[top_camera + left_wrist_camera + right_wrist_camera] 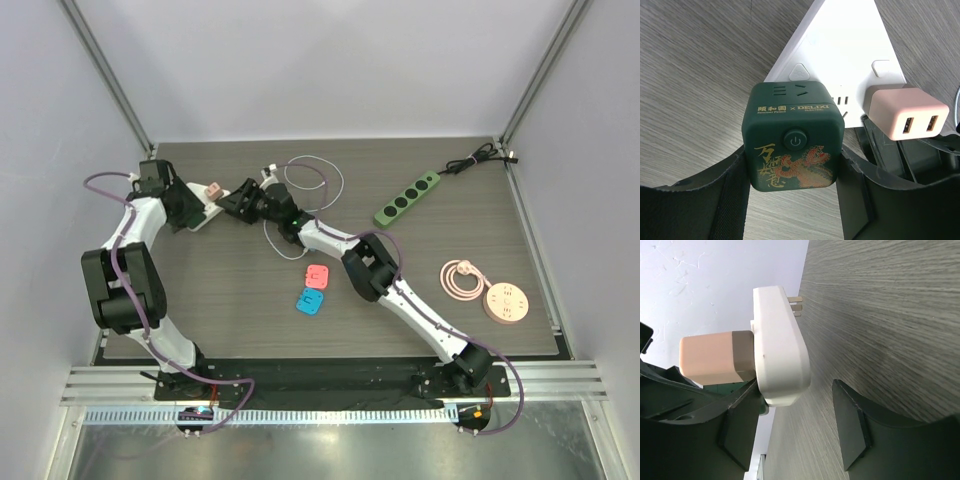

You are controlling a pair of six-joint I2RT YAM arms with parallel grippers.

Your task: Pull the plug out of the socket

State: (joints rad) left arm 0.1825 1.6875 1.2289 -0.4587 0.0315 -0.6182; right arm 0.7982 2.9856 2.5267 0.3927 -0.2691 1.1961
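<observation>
A white triangular socket (840, 45) is held above the wooden table at the back left (204, 220). A dark green cube plug (792, 135) with a dragon print and a pink USB plug (905, 112) sit in it. My left gripper (792, 165) is shut on the green cube, one finger on each side. My right gripper (795, 390) is open around the corner of the socket (780, 350); its left finger touches the socket and its right finger stands apart. The pink plug (715, 362) shows on the socket's upper face. In the top view the two grippers meet at the socket, left (188, 212) and right (238, 203).
A green power strip (407, 198) lies at the back right. A pink round socket (506, 303) with a coiled cable (460, 278) lies at the right. A red adapter (318, 275) and a blue adapter (309, 302) lie mid-table. A white cable (318, 172) loops behind the right gripper.
</observation>
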